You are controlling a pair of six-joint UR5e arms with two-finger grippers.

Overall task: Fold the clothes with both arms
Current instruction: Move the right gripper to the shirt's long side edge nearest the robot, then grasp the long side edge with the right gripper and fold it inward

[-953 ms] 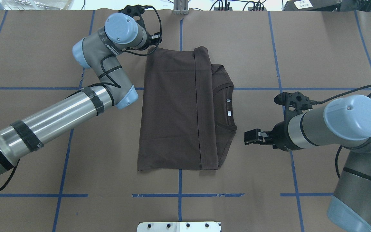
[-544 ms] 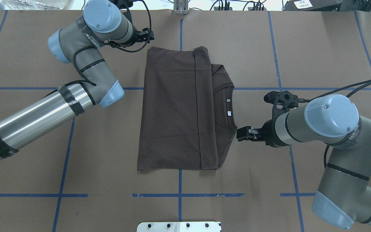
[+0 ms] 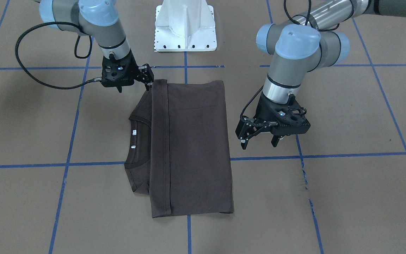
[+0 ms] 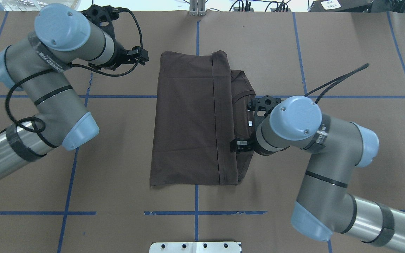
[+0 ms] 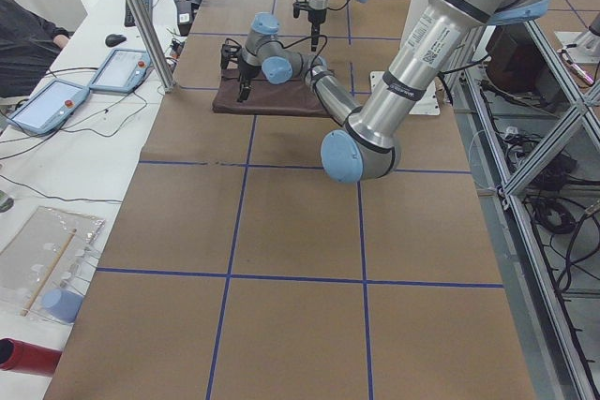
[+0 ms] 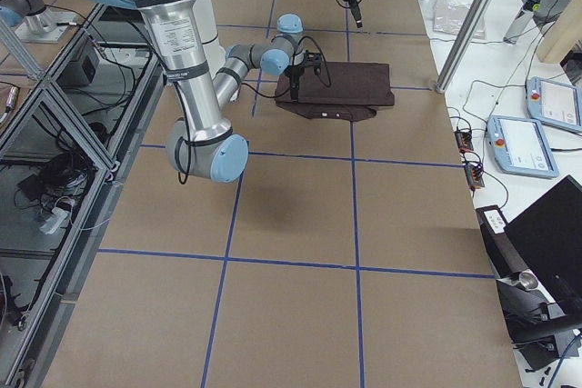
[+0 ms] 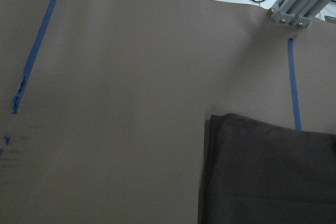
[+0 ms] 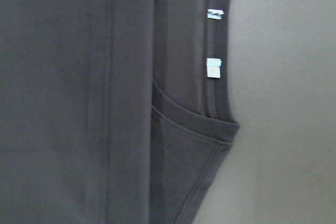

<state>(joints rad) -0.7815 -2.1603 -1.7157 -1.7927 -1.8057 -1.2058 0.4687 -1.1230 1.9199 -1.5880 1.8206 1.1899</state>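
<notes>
Overhead exterior: my dark brown T-shirt (image 4: 188, 119) lies folded into a flat rectangle at the middle of the paper-covered table (image 4: 294, 52), its long sides running far to near.
Fold: a hem band (image 4: 224, 105) runs far to near down the right part of the rectangle. To the right of it the collar (image 4: 248, 93) end of the shirt sticks out and lies flat.
Tags: two small white neck tags (image 8: 213, 68) sit inside the collar, one farther than the other, and show sharply in my right wrist view.
Left gripper: my left gripper (image 4: 145, 56) is just off the shirt's far-left corner, over bare table and clear of the cloth. Its jaws stand apart and hold nothing.
Left wrist view: mostly bare table, with that corner of the shirt at the lower right.
Right gripper: my right gripper (image 4: 233, 146) is over the shirt's right side toward its near end, at the hem band's right edge beside the collar. Its jaws look parted with nothing between them. I cannot tell whether the fingertips touch the cloth.
Arms: my left arm (image 4: 47, 88) reaches in from the left, and my right arm (image 4: 329, 147) comes from the near right and bends over the collar.
Table: blue tape lines (image 4: 346, 96) mark a grid, and the white pedestal base (image 3: 185, 28) stands at the near edge, in the middle.
</notes>
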